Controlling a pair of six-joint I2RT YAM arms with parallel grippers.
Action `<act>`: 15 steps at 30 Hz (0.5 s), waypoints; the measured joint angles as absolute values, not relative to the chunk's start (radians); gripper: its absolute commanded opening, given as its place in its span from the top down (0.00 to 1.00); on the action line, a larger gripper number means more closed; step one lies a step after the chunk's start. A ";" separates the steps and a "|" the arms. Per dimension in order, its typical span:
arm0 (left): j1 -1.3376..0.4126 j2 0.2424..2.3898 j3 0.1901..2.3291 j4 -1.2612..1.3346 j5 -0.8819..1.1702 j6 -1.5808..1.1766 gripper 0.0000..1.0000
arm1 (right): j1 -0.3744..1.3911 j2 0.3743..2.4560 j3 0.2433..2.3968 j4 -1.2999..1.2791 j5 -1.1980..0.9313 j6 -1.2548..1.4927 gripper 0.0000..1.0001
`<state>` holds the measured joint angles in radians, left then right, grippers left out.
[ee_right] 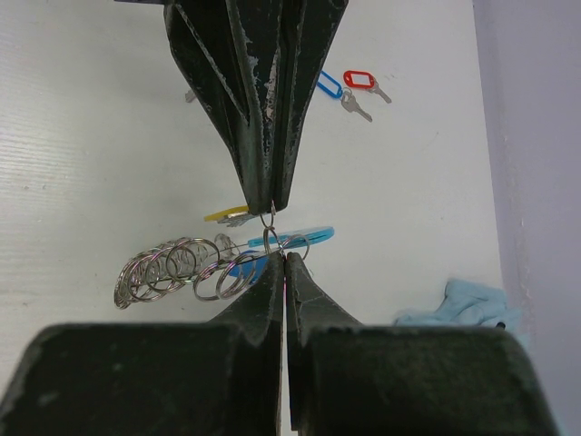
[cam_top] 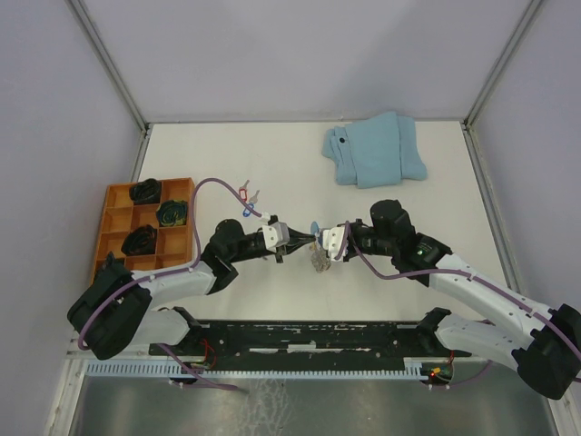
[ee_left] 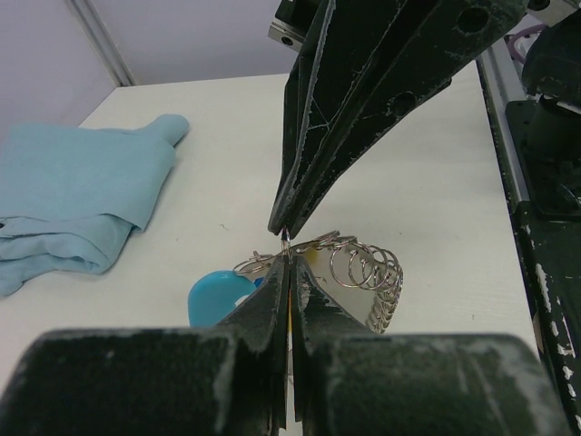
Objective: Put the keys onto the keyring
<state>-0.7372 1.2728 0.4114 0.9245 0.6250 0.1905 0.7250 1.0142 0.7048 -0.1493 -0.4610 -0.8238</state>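
Both arms meet tip to tip over the middle of the white table (cam_top: 436, 218). The left gripper (ee_left: 289, 265) and right gripper (ee_right: 282, 263) each have their fingers pressed fully together on the same small wire ring (ee_right: 270, 227), so one thin loop is pinched from both sides. Prob. reason for the double hold: one claw steadies it while the other works it open or feeds it along, as a ring that thin would likely twist out of a single grip. The keyring (ee_left: 363, 272), a grey loop of coiled wire w/ a bright blue curved plastic section, sits bunched just beneath the tips, on the near side. Can't tell whether the pinched ring belongs to it or to the yellow-tagged silver key (ee_right: 227, 215) just beside it. Two more silver keys, one red-tagged (ee_right: 359, 80) and one blue-tagged (ee_right: 329, 84), lie loose on the table just left of centre, a short way beyond the left gripper's wrist, so by my reading not yet threaded. The folded light-blue cloth (cam_top: 377, 150) at the back edge, just right of centre, and the orange compartment tray (cam_top: 113, 195) at the left edge play no part here
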 measured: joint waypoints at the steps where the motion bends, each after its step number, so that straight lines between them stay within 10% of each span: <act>1: -0.737 1.274 0.413 0.922 0.625 0.191 0.97 | 0.725 1.014 0.705 -0.149 -0.461 -0.823 0.99; 15: -0.737 1.282 0.414 0.913 0.598 0.187 0.97 | 0.725 1.014 0.704 -0.142 -0.461 -0.823 0.99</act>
<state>-0.7372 1.2816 0.4141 0.9134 0.5980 0.1875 0.7250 1.0142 0.7044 -0.1417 -0.4606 -0.8234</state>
